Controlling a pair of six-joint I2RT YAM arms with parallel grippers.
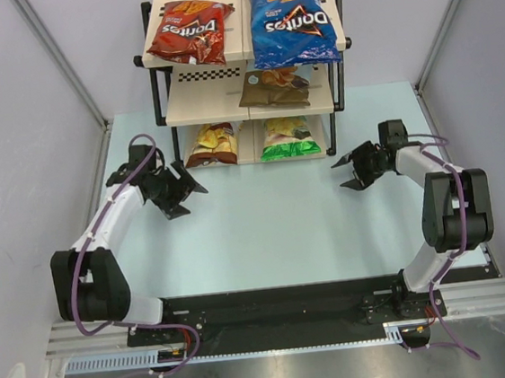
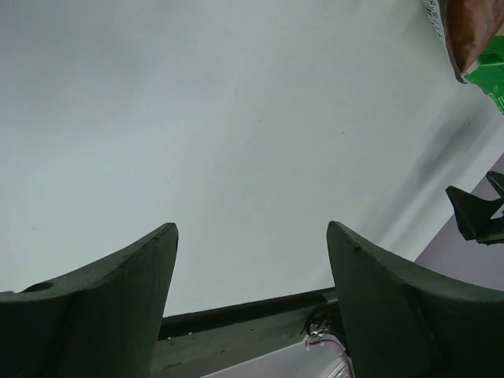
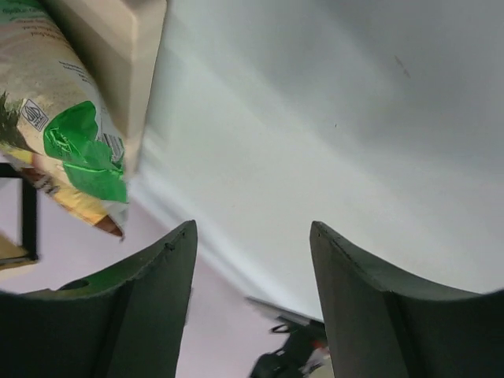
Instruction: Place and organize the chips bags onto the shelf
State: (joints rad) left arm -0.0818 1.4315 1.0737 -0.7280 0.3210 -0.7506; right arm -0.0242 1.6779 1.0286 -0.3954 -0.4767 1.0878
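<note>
Five chips bags lie on the shelf point(image 1: 202, 99): the blue Doritos bag point(image 1: 292, 20) and red Doritos bag point(image 1: 189, 30) on top, the brown bag point(image 1: 276, 87) in the middle, the green-white bag point(image 1: 288, 137) and small brown-red bag point(image 1: 213, 143) lowest, half hidden under the board above. The left gripper point(image 1: 188, 200) and right gripper point(image 1: 344, 175) hang just before the lowest bags, jaws wide apart, holding nothing.

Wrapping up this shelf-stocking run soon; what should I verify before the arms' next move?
1. Left gripper open, empty: ok.
2. Right gripper open, empty: ok.
3. Both clear of the shelf: ok.
4. Red Doritos, blue Doritos on top tier: ok.
5. Brown bag on middle tier; small Chuba, green-white Chuba on bottom: ok.
6. Blue Doritos seated securely: cannot tell; it reaches past the front edge.
</note>
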